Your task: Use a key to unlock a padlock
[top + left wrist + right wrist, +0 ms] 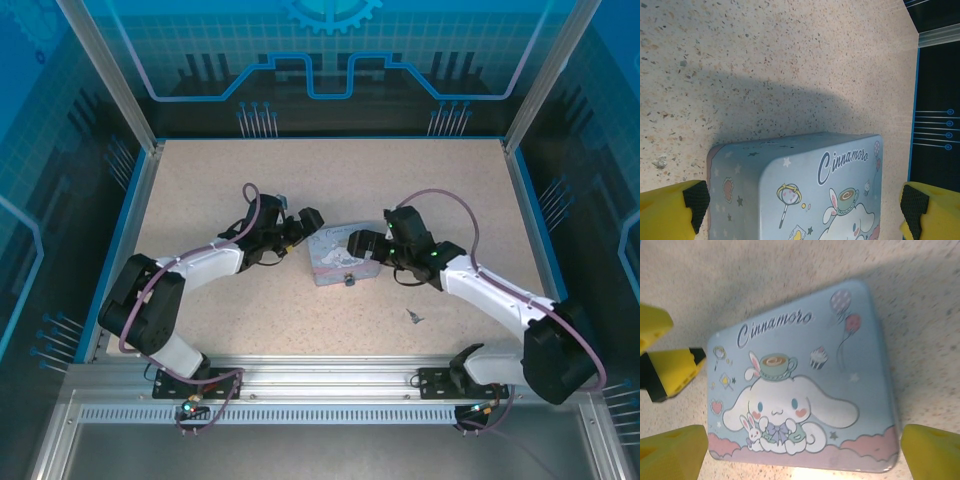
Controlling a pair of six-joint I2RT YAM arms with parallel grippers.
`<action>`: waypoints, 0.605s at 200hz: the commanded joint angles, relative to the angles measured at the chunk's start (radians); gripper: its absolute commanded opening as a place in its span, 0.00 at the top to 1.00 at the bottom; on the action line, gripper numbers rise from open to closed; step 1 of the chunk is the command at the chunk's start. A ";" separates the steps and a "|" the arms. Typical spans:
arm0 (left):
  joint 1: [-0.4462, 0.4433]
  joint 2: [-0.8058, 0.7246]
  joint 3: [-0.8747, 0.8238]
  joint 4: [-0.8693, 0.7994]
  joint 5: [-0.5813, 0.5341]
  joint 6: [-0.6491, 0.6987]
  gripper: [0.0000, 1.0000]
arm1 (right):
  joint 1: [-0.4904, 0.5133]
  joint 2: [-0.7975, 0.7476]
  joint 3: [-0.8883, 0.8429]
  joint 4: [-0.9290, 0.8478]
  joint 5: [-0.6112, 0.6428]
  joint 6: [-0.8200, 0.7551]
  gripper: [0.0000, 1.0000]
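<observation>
The tiny dark padlock (350, 279) hangs at the near edge of a pale blue Cinnamoroll tin (337, 258). The thin grey key (414, 316) lies loose on the table, to the right of the tin and nearer the bases. At the tin's left end my left gripper (303, 228) is open, its yellow fingers (670, 210) straddling the tin's (805, 190) corner without touching. My right gripper (368, 236) is open at the tin's right end, its fingers (932, 450) spread wide over the lid (805, 385). Neither gripper holds anything.
The speckled table (250, 320) is bounded by blue walls and a metal rail at the near edge. The left gripper's yellow finger (672, 370) appears at the left of the right wrist view, close to the tin.
</observation>
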 commanded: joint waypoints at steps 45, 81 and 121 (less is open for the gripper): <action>-0.001 0.021 0.013 0.064 0.071 -0.017 0.01 | -0.052 0.049 -0.034 0.013 0.000 -0.006 0.00; -0.010 0.071 0.048 0.074 0.092 -0.025 0.01 | 0.005 0.101 -0.027 0.048 -0.004 0.021 0.00; -0.009 0.108 0.080 0.077 0.096 -0.022 0.01 | 0.072 0.134 0.002 0.058 0.007 0.040 0.00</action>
